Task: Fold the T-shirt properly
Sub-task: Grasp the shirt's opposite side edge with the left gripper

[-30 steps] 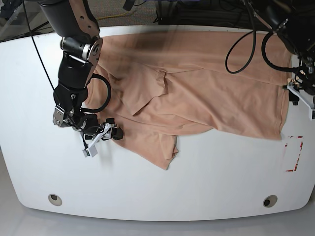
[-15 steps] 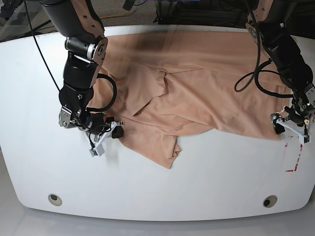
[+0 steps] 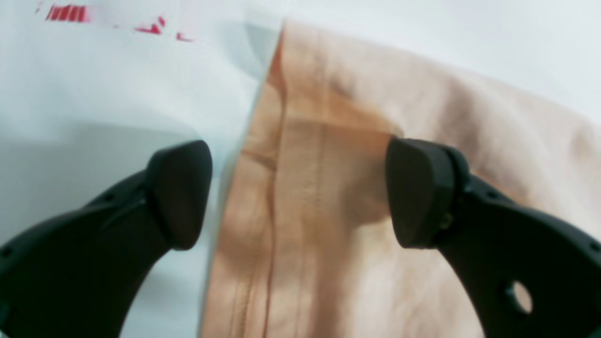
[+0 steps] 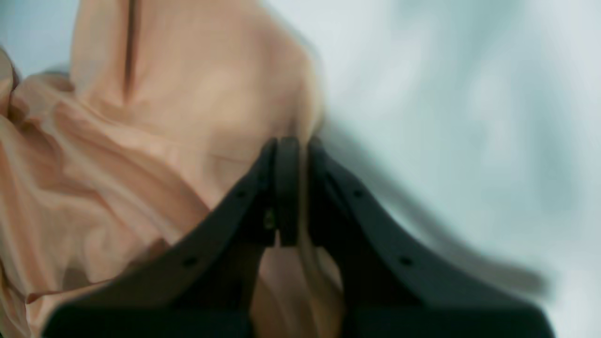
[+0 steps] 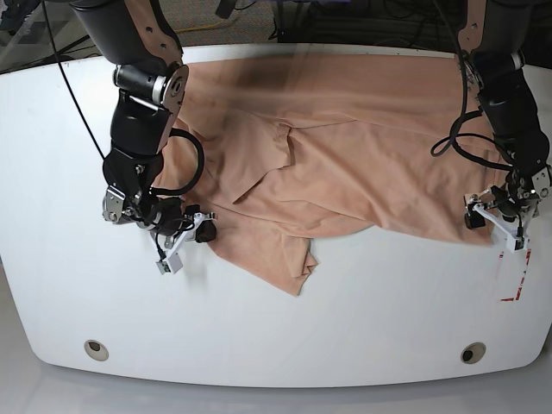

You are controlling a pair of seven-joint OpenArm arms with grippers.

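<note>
Left gripper [image 3: 298, 190] jaws spread wide, straddling the hemmed edge of the T-shirt [image 3: 375, 197] near its corner, one finger [image 3: 181, 192] over bare white table [image 3: 94, 94], the other over fabric, red tape marks [image 3: 65, 13] just beyond. Right gripper [image 4: 293, 188] jaws pressed together at the shirt's edge; whether fabric is pinched between them is unclear, the view is blurred. T-shirt lies rumpled and spread across the far half of the table in the base view, one flap folded toward the front, each gripper at an opposite front edge.
</note>
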